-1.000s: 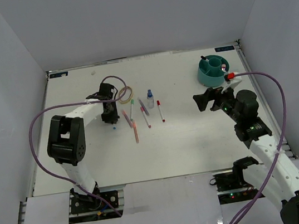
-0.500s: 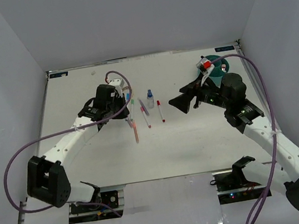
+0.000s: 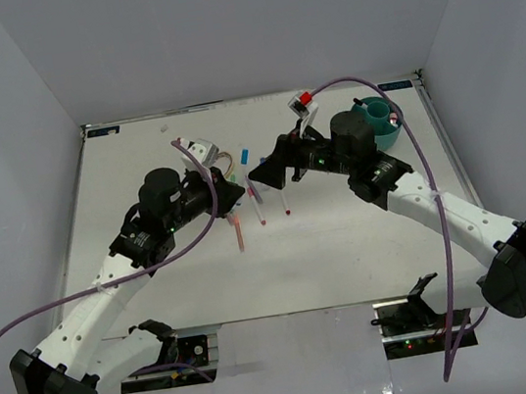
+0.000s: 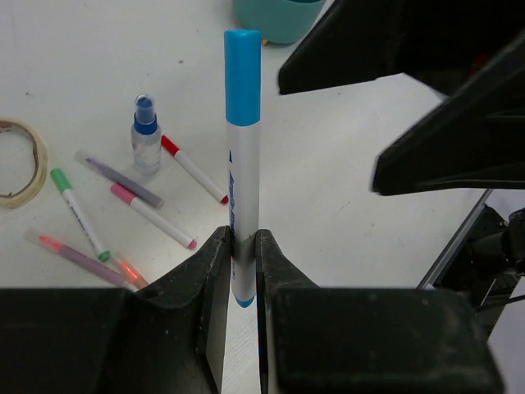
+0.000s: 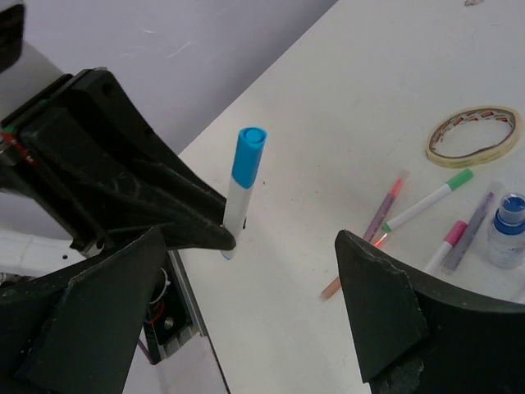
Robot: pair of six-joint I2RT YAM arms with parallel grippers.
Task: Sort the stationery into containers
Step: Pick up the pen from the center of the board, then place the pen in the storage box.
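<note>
My left gripper (image 4: 243,246) is shut on a white pen with a blue cap (image 4: 243,123) and holds it upright above the table. The pen also shows in the top view (image 3: 245,154) and in the right wrist view (image 5: 242,189). My right gripper (image 5: 246,312) is open and empty, its jaws wide but still short of the pen, facing the left gripper (image 3: 233,192). The other pens (image 4: 152,215), the blue-capped bottle (image 4: 146,139) and the tan loop (image 4: 20,162) lie on the table below. The teal organiser (image 3: 378,122) stands at the back right. The eraser is not in view.
The loose pens are green-capped (image 5: 431,199), red-capped (image 4: 193,168), purple (image 4: 119,178) and orange-tipped (image 4: 82,256), in a cluster under both grippers. White walls close in the table on three sides. Purple cables loop from both arms.
My left gripper has come right and up from the table with the blue-capped pen in it. My right arm has swung left from beside the organiser to face it.
</note>
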